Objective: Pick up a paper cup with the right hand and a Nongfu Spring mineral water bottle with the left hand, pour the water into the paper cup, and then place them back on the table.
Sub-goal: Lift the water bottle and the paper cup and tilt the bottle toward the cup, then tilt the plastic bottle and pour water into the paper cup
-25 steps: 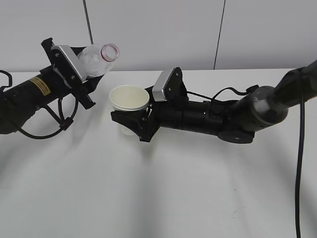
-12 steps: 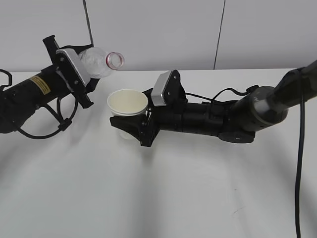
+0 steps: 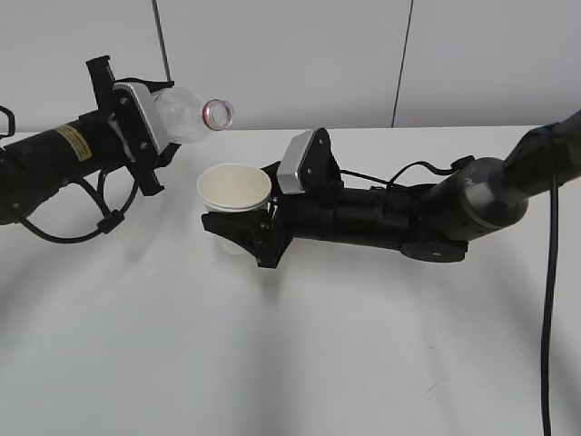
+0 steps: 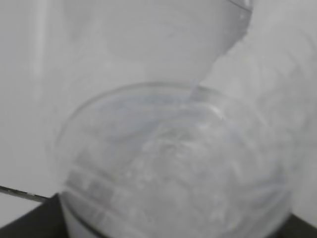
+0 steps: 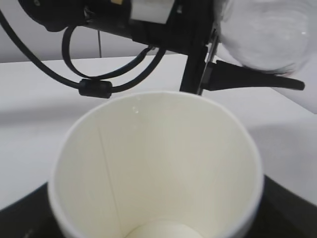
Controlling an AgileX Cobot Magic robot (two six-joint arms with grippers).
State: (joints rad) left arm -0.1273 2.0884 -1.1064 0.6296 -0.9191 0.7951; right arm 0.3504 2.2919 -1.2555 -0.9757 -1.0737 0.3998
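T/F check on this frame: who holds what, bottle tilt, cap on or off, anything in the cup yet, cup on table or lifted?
1. The left gripper holds the clear plastic water bottle. True.
2. The bottle stands upright. False: it lies nearly on its side, with its red-ringed mouth pointing toward the cup.
3. The bottle's mouth is capped. False: it is open.
4. The right gripper grips the cream-white paper cup. True.
5. The cup is full of water. False: the right wrist view shows its inside dry down to the bottom.
6. The cup rests on the white table. False: it is held up off the table by the gripper.
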